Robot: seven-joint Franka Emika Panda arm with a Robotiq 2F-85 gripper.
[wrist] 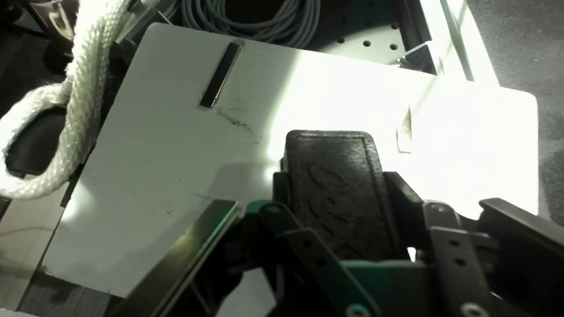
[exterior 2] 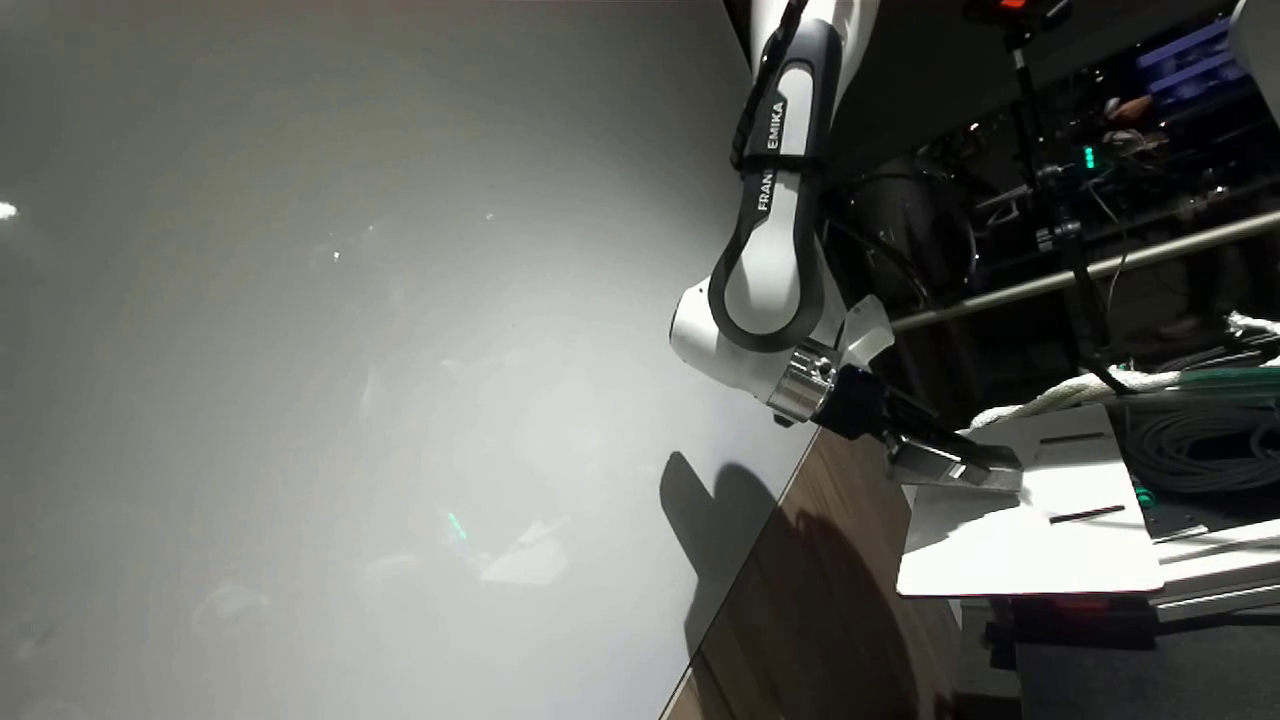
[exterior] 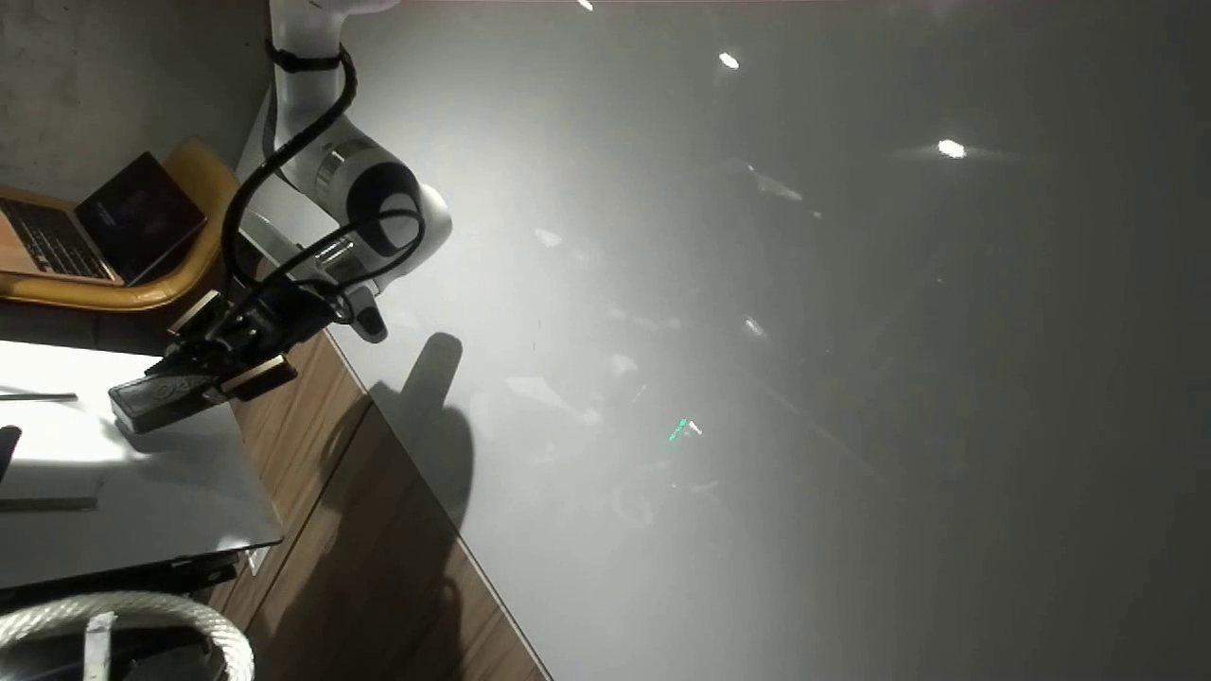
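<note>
Block (wrist: 332,176), black and marked on its face, sits just right of centre in the wrist view, with the gripper (wrist: 338,193) clenched around its sides. Behind it spreads a white panel (wrist: 167,154) bearing a dark strip (wrist: 220,75) at upper left; whether block and panel touch is unclear. White rope (wrist: 90,79) loops at the left edge.

You saw an open laptop (exterior: 102,227) on a tan chair (exterior: 123,299); a looped white rope (wrist: 86,88) lay near a coiled grey cable (wrist: 264,31).
</note>
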